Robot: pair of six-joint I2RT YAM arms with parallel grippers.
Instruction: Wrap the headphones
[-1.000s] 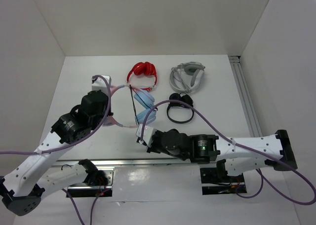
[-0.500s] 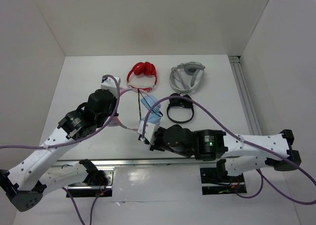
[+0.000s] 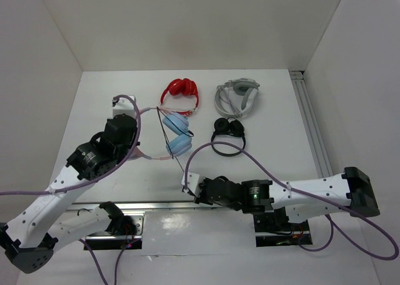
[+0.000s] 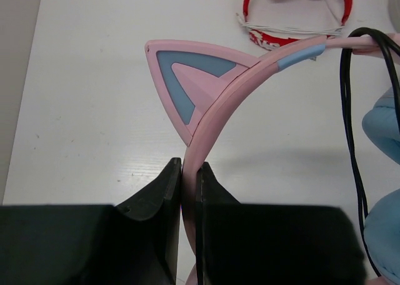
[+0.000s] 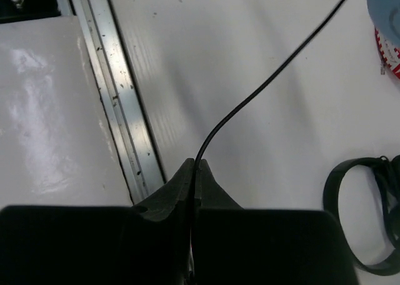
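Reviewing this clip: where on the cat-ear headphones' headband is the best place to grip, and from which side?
The thin pink headband just below the cat ear, from the near side, jaws across its flat faces: it is a narrow strip, unlike the bulky earcups. The left pincer is shut there.

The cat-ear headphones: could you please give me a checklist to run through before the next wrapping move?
1. Grip of the left claw on the pink headband: ok, shut on it.
2. Grip of the right claw on the cable: ok, pinched at the tips.
3. Cable from the right claw to the blue earcups free of snags: ok, one open curve.
4. Cable apart from the black headphones: ok.
5. Headband end apart from the red headphones: cannot tell, they lie very close.
6. Where the cable ends: cannot tell.
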